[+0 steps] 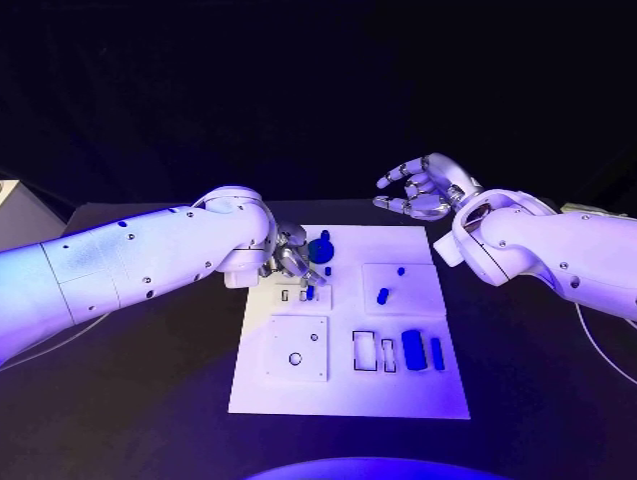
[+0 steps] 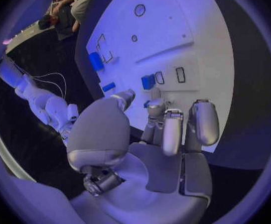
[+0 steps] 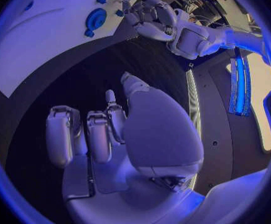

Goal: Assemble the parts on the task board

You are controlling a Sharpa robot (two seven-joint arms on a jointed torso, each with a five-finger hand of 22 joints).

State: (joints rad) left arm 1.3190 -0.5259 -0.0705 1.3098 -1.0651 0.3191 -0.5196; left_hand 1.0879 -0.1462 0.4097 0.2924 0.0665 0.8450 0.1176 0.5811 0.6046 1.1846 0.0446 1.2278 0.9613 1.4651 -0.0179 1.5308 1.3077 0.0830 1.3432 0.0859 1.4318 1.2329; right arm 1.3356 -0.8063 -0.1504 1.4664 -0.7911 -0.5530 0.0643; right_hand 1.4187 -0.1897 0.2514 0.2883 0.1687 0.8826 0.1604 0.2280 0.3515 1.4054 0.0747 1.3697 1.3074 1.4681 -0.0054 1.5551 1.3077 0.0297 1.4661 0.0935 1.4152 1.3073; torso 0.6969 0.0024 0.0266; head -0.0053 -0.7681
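The white task board (image 1: 350, 395) lies in the middle of the black table. My left hand (image 1: 292, 255) hovers low over its far left corner, fingers pointing down beside a round blue part (image 1: 323, 243). In the left wrist view a small blue piece (image 2: 147, 103) shows between the thumb and a fingertip of the left hand (image 2: 167, 134); whether it is pinched is unclear. Another blue piece (image 2: 148, 81) stands in a row of small slots. My right hand (image 1: 423, 187) is raised beyond the board's far edge, its fingers loosely bent around nothing.
A small blue piece (image 1: 383, 295) sits on the right raised plate. A blue block (image 1: 412, 348) and a slim blue bar (image 1: 435, 352) lie by the empty rectangular slots (image 1: 364, 350). A square plate with a round hole (image 1: 295, 358) is at the near left.
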